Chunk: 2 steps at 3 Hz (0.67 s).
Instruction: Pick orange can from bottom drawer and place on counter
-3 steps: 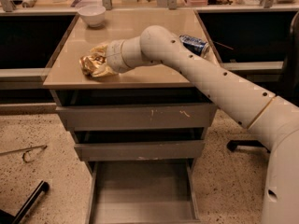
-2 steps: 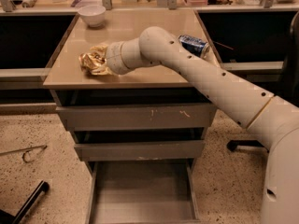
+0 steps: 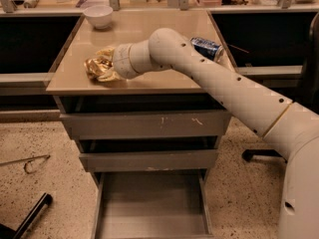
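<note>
Orange can rests on the counter, bottom drawer empty; our gripper is opening to release it.

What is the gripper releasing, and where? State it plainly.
The gripper is releasing the orange can, the can resting on the counter.

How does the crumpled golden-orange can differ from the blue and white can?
The crumpled golden-orange metal can is lumpy; the blue and white can is a smooth cylinder. The orange can sits front left at the claw; the blue can lies right, behind the arm. Both are on the beige counter.
</note>
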Each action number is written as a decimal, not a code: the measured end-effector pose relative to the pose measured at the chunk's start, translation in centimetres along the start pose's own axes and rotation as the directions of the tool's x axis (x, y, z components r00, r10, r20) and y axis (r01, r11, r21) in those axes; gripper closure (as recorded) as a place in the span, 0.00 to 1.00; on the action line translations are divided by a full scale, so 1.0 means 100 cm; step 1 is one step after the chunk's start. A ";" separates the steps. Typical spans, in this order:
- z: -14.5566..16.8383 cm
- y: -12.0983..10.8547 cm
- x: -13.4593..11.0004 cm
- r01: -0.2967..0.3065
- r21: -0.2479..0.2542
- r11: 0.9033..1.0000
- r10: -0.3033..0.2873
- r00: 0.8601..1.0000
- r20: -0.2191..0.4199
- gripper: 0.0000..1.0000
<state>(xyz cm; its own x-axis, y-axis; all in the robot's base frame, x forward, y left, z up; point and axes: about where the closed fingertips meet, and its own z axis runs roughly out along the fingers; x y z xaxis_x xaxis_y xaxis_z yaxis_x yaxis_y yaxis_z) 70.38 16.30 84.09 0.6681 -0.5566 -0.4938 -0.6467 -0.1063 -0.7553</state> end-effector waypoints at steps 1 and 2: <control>0.000 0.000 0.000 0.000 0.000 1.000 0.000 1.000 0.000 0.12; 0.000 0.000 0.000 0.000 0.000 1.000 0.000 1.000 0.000 0.00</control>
<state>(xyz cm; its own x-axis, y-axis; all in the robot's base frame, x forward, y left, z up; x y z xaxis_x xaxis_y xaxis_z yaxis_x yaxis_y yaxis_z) 70.37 16.30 84.09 0.6681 -0.5566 -0.4938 -0.6467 -0.1063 -0.7553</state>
